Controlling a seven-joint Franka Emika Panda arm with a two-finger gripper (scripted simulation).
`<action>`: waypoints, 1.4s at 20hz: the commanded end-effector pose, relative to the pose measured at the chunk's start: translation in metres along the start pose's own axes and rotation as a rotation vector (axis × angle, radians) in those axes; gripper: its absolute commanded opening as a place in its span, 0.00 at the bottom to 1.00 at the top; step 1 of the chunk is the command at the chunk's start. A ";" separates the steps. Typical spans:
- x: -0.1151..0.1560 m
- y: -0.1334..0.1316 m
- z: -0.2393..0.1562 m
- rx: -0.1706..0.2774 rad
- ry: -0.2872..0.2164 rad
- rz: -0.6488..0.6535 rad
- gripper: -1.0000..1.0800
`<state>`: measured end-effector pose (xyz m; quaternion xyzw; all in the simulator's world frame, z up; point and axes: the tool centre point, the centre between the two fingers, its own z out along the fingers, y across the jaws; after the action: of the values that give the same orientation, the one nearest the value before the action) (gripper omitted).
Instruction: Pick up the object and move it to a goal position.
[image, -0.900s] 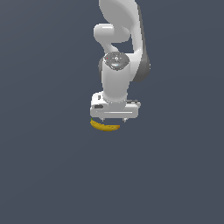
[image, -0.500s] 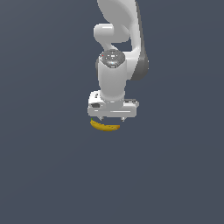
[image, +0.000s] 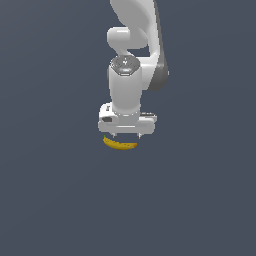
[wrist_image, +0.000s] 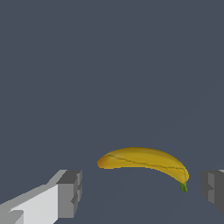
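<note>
The object is a small curved yellow banana lying on the dark grey floor, in full view just below the white hand in the exterior view. In the wrist view the banana shows whole, with a green stem tip at one end. My gripper hangs right above it, pointing down. The gripper is open, with one grey fingertip off one end of the banana and the other at the opposite end. Neither finger touches the fruit.
A plain dark grey surface fills both views. The white arm rises from the hand toward the top of the exterior view.
The wrist has shifted a little to the left while staying over the banana. The banana has not moved.
</note>
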<state>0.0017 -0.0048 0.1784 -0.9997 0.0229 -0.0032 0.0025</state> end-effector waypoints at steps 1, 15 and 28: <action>0.000 0.001 0.001 0.000 0.000 -0.010 0.96; -0.008 0.013 0.021 -0.009 -0.004 -0.220 0.96; -0.023 0.029 0.052 -0.015 -0.011 -0.558 0.96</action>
<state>-0.0200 -0.0311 0.1296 -0.9724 -0.2331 0.0014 -0.0054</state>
